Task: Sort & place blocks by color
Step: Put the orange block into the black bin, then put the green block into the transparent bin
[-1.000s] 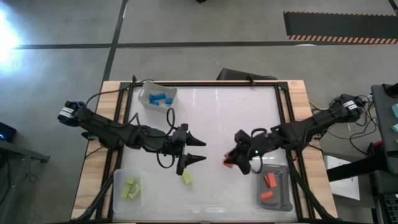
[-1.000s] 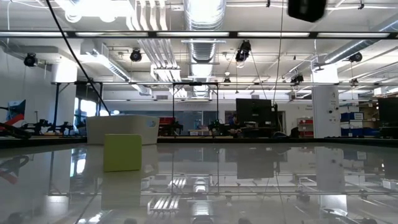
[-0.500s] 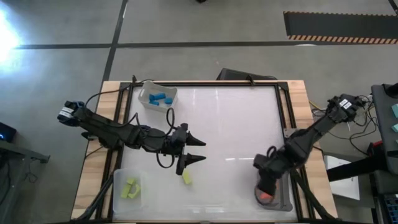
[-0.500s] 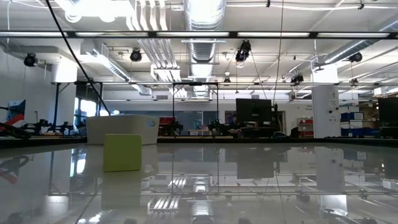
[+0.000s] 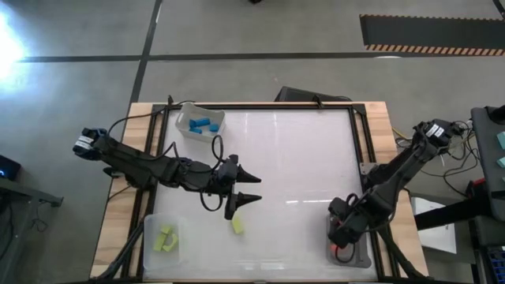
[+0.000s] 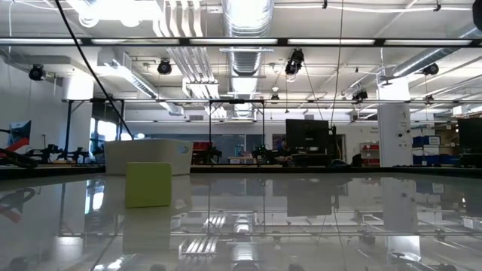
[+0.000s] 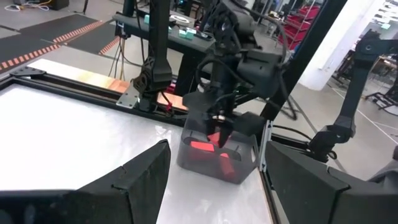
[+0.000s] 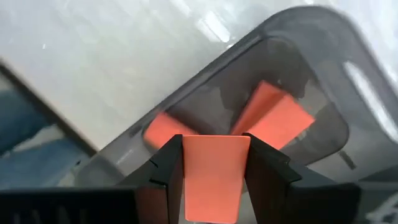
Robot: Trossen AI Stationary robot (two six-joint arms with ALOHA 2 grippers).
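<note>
My right gripper (image 5: 340,237) hangs over the grey tray (image 5: 359,254) at the table's near right corner, shut on an orange-red block (image 8: 214,174). Two more orange-red blocks (image 8: 273,118) lie in that tray below it. My left gripper (image 5: 251,189) is open and waits left of the table's middle. A yellow-green block (image 5: 237,226) lies flat on the table just near of it, and shows also in the low view (image 6: 148,184). Other yellow-green blocks (image 5: 165,239) sit in the clear near-left tray. Blue blocks (image 5: 203,125) sit in the far-left tray. My right gripper pinches the orange-red block by its two opposite long sides (image 8: 189,168) between the two fingers (image 8: 168,174). The fingers come from above, pointing down into the grey tray. The block is lifted clear, above the two blocks lying on the tray's floor.
The black frame (image 5: 359,142) runs round the white tabletop. Cables trail behind the left arm (image 5: 134,162). The table's middle and far right lie open between the two arms.
My right gripper has swung from the table's middle toward the near right corner, carrying the orange-red block, and has come down over the grey tray. It has stayed shut on the block.
</note>
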